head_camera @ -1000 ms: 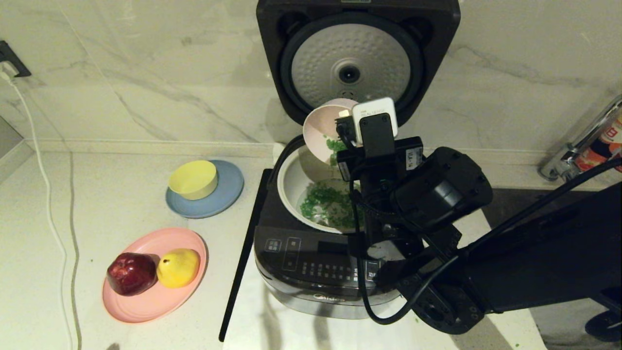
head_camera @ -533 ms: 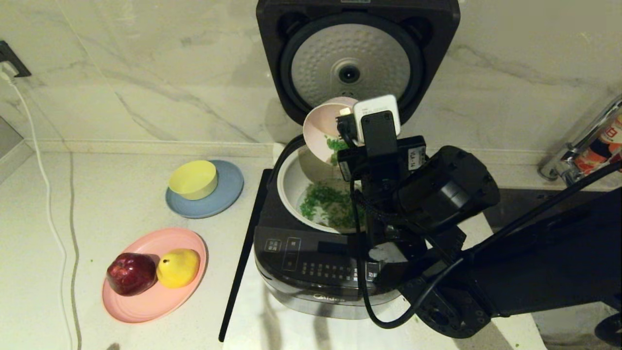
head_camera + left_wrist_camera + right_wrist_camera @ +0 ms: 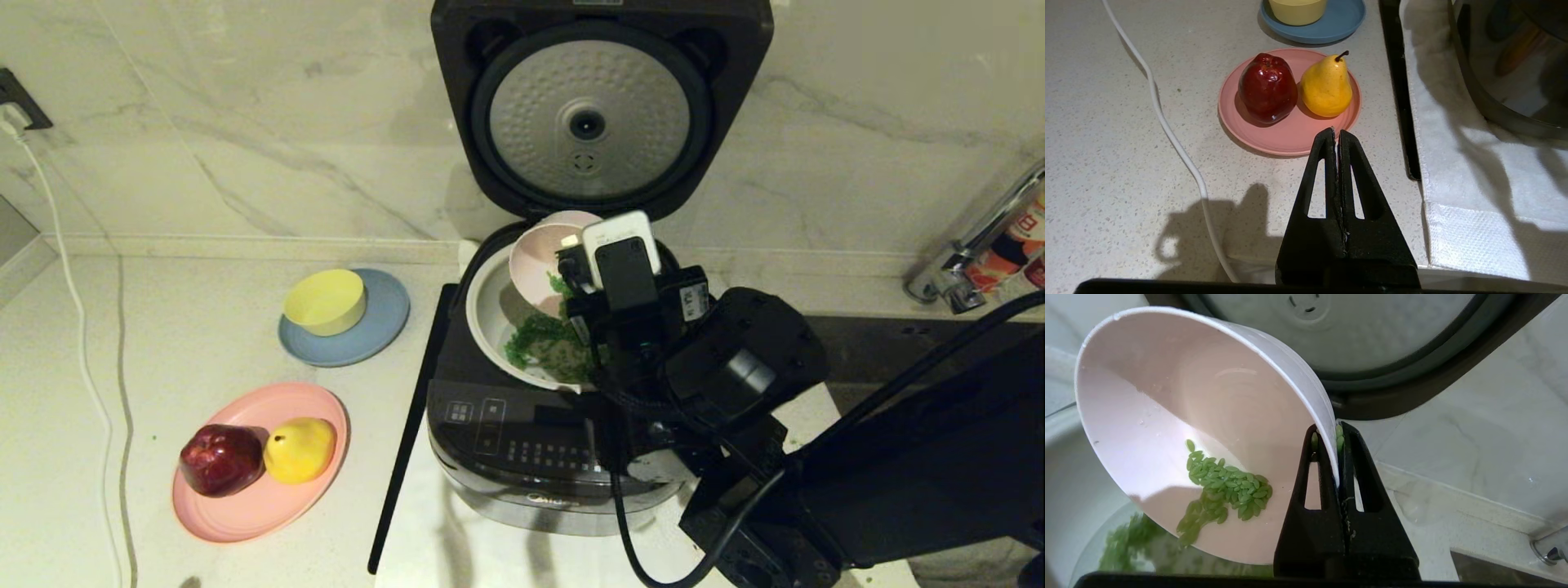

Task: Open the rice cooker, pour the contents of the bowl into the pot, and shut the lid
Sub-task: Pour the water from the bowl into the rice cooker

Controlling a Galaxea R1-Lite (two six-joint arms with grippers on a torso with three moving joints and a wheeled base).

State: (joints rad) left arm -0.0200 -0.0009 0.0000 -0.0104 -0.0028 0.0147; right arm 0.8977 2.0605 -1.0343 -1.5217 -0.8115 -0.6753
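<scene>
Right arm hides the pot's (image 3: 490, 314) near-right rim

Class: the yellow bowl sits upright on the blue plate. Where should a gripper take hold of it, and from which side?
Grip the yellow bowl by its rim, one finger inside the wall and one outside, coming straight down from above. It stands upright and open-topped on the blue plate, with the thin rim exposed all round.

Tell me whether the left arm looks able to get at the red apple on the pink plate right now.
Probably yes. The left gripper, shut and empty, hangs just short of the pink plate, and bare counter lies between it and the red apple; only the yellow pear beside it crowds the approach.
</scene>
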